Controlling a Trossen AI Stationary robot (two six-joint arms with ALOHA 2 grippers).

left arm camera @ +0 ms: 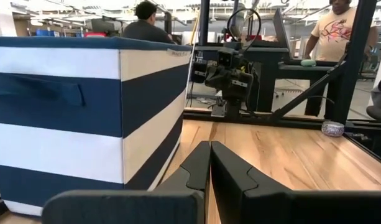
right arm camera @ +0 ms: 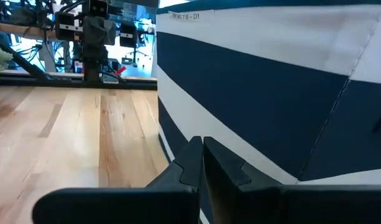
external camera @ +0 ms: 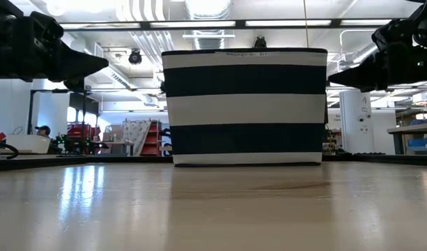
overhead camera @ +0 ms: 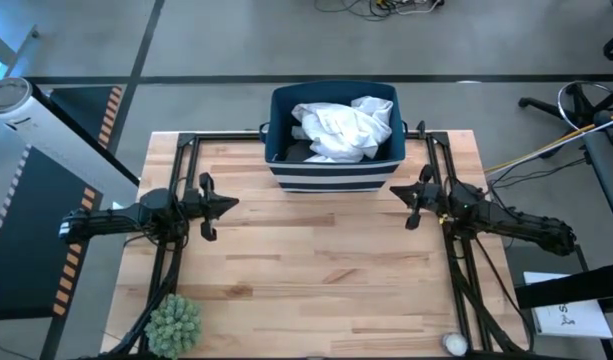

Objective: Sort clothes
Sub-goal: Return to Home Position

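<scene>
A large white garment [overhead camera: 343,128] lies bunched in the navy bin with white stripes [overhead camera: 332,172] at the table's far middle, with a bit of dark fabric [overhead camera: 298,150] under it. My left gripper [overhead camera: 230,204] is shut and empty at the table's left, pointing right. It also shows in the left wrist view [left arm camera: 209,155]. My right gripper [overhead camera: 396,192] is shut and empty at the right, pointing left, near the bin's right front corner. It also shows in the right wrist view [right arm camera: 202,151]. The small garments are out of view.
The bin [external camera: 244,104] stands on the wooden table [overhead camera: 306,290]. A green spiky plant [overhead camera: 173,325] sits at the near left corner, a small round white object [overhead camera: 453,343] at the near right. People [left arm camera: 339,28] stand beyond the table.
</scene>
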